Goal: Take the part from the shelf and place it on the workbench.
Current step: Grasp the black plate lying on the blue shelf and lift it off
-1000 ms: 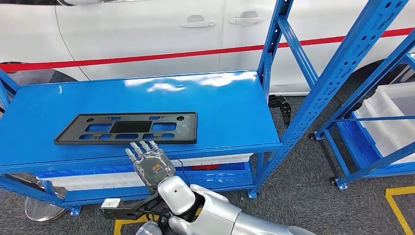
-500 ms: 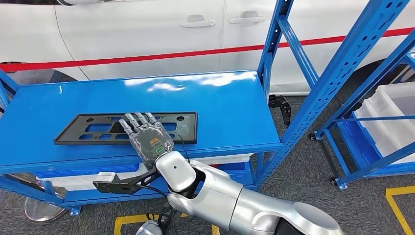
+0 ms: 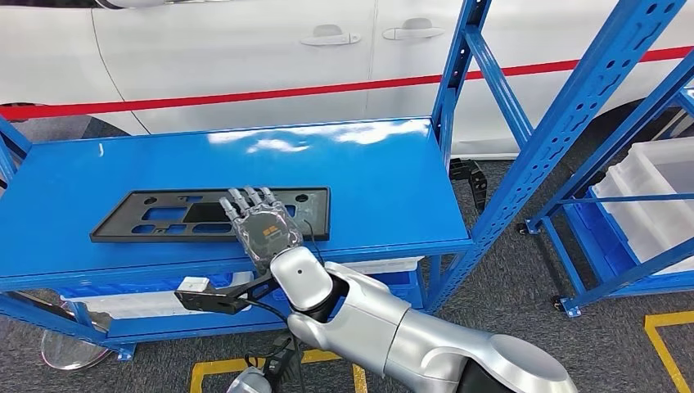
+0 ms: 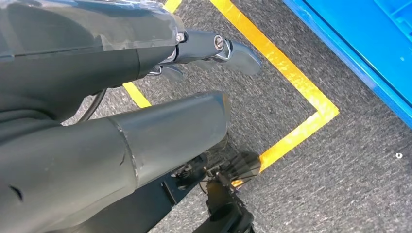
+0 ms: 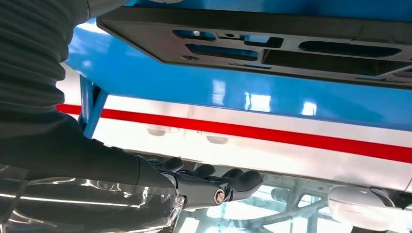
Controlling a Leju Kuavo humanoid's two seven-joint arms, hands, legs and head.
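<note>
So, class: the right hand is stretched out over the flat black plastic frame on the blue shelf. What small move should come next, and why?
Probably lower the right hand and close its fingers on the flat black plastic frame: the wrist view shows the hand apart from it.

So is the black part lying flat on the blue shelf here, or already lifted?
Flat. The black part lies on the blue shelf with no raised edge; the right hand is over its right portion, fingers extended, not curled around it.
</note>
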